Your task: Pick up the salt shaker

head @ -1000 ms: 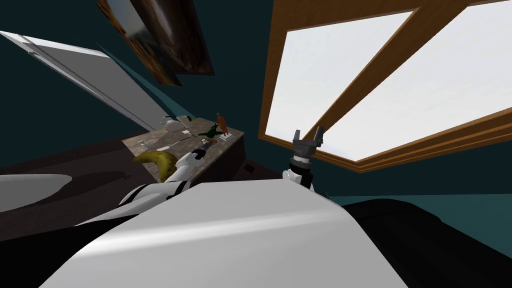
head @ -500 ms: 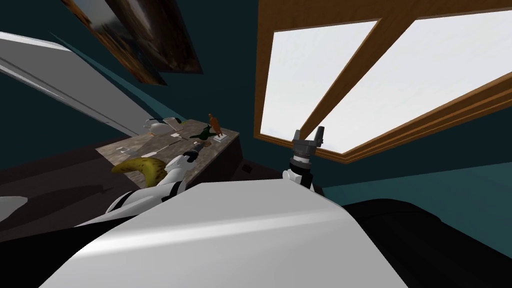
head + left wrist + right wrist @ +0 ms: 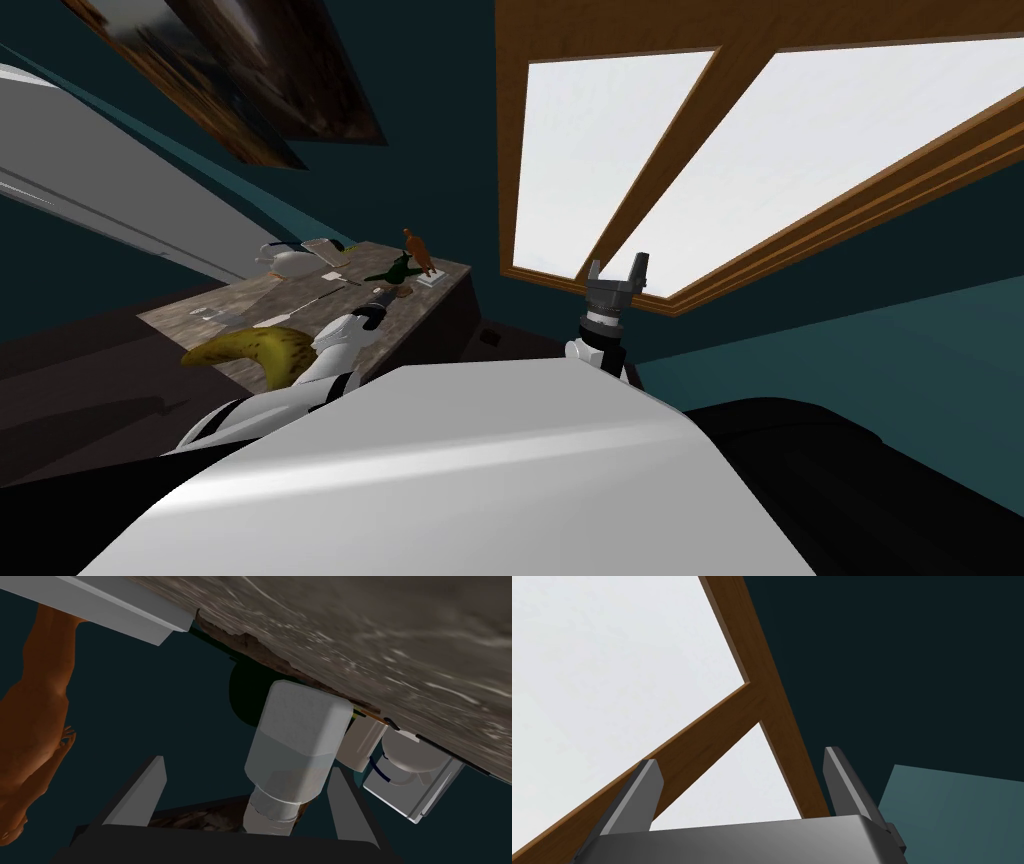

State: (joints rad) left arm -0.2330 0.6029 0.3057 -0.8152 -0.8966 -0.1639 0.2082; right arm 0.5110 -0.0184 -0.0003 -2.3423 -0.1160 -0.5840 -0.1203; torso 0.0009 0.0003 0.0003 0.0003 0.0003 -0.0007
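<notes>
The salt shaker (image 3: pixel 295 746), a clear blocky jar with white fill and a ribbed neck, stands on the mottled brown tabletop (image 3: pixel 375 636). In the left wrist view it sits between the fingers of my left gripper (image 3: pixel 245 765), close to one finger and well off the other. That gripper is open. In the head view my left gripper (image 3: pixel 385 297) reaches over the table's near corner. My right gripper (image 3: pixel 617 268) is raised in front of the window, open and empty, as the right wrist view (image 3: pixel 741 756) confirms.
On the table are a spotted banana (image 3: pixel 250 350), an orange figurine (image 3: pixel 418 252) on a white slab, a dark green object (image 3: pixel 392 270) and a white pot (image 3: pixel 285 260). A small beige cup (image 3: pixel 365 743) and the white pot stand well beyond the shaker.
My head camera has swung, so the table has slid left and closer in the picture. My left arm stays stretched over the table; the right arm holds its raised pose.
</notes>
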